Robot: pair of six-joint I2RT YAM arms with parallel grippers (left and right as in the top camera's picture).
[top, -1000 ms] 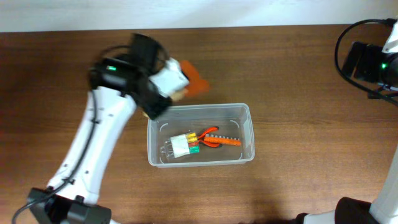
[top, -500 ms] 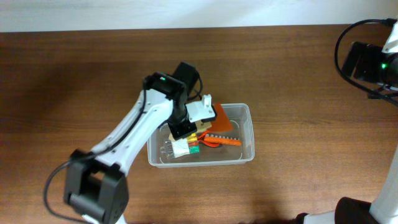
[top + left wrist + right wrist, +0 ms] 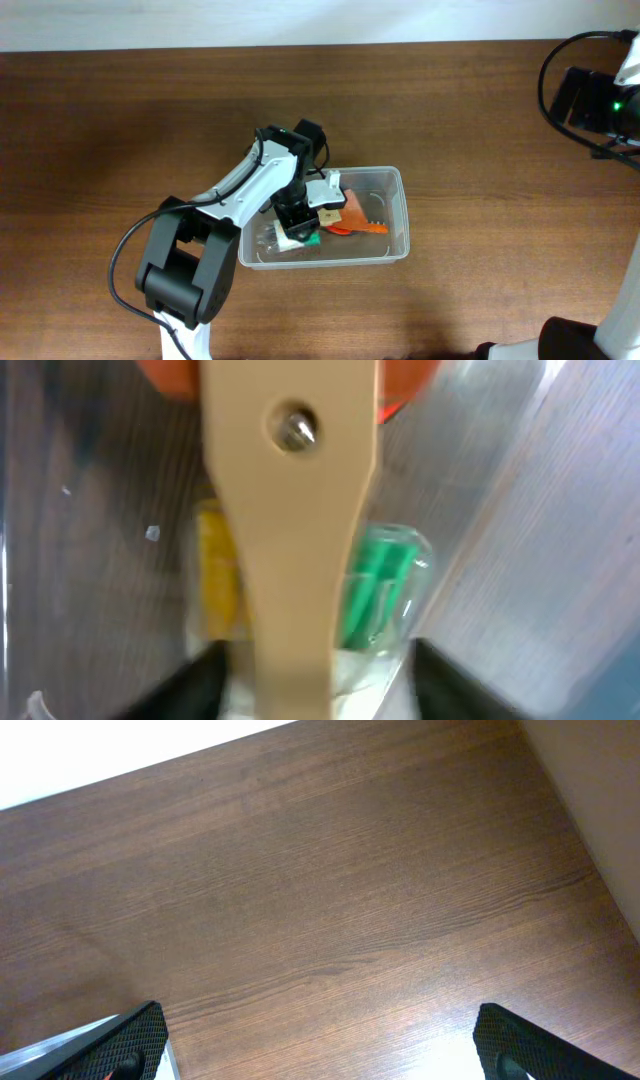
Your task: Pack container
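The container [image 3: 401,182] is a clear rectangular tub in the middle of the table. Inside it lie a clear pack with a white label [image 3: 292,236] and green and yellow pieces, and an orange-handled tool [image 3: 365,229]. My left gripper [image 3: 316,203] hangs over the tub's left half. In the left wrist view its jaws [image 3: 320,675] stand open on either side of a tan handle [image 3: 290,510] with an orange head [image 3: 170,372], above the green pieces [image 3: 380,580]. My right gripper [image 3: 320,1040] is open over bare wood, nothing between its fingers.
The right arm [image 3: 600,100] sits at the table's far right edge, well away from the tub. A pale wall runs along the table's back edge. Brown wood surrounds the tub on all sides.
The left arm swung from behind the tub's left corner to above it, carrying the orange-headed tool inside. Its jaws have opened around the handle. The right arm has not moved.
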